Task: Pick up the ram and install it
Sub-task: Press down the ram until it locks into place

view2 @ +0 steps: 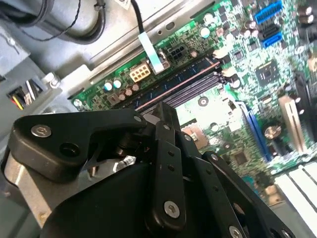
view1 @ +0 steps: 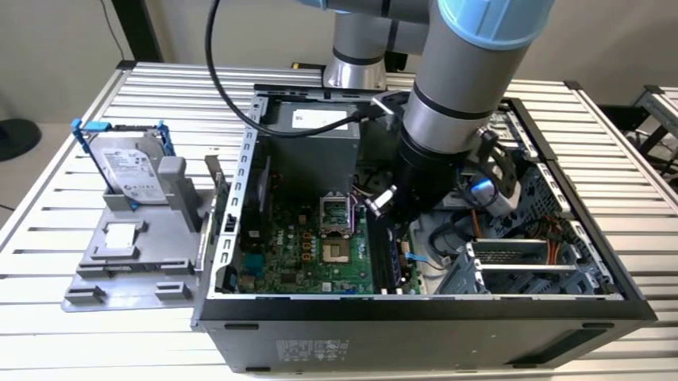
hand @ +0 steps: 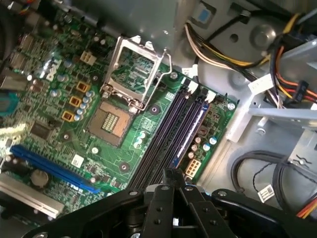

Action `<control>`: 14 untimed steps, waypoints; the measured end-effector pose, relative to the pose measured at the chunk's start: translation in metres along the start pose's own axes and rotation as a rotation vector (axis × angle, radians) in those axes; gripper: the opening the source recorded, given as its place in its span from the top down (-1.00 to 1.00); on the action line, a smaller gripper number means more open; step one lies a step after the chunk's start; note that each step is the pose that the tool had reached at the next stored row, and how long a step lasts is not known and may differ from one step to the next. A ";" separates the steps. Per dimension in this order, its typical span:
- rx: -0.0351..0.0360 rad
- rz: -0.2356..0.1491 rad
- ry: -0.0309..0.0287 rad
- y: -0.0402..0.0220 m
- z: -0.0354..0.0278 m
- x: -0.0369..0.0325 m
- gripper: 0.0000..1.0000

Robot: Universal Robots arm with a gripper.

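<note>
My hand (hand: 173, 174) was closed, fingers together, empty, just above the slots (hand: 171, 134). The ram (hand: 190, 133) sat in one slot already: light, stiff, fragile; I'd grip its long edges.

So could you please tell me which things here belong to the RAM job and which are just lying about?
Belongs to the job:
- ram, standing in a slot
- black memory slots beside it
- gripper, just above the slots

Just lying about:
- hard drive in its blue frame, outside the case
- open processor socket
- blue expansion slot
- cable bundle
</note>
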State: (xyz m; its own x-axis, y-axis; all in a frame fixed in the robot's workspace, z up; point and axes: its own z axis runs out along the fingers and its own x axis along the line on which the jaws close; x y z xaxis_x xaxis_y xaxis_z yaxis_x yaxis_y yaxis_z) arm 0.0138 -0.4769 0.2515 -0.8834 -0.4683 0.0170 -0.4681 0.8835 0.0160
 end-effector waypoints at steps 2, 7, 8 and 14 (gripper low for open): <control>0.0003 -0.032 0.0005 0.0000 0.0000 0.0000 1.00; 0.0019 -0.118 0.0015 0.0001 0.0000 0.0001 1.00; 0.0022 -0.136 0.0017 0.0001 0.0000 0.0001 1.00; 0.0041 -0.246 0.0035 0.0000 0.0000 0.0000 1.00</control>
State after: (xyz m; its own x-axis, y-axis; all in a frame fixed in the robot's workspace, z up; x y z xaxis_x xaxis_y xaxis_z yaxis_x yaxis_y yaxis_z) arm 0.0137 -0.4769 0.2515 -0.7427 -0.6694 0.0166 -0.6692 0.7429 0.0161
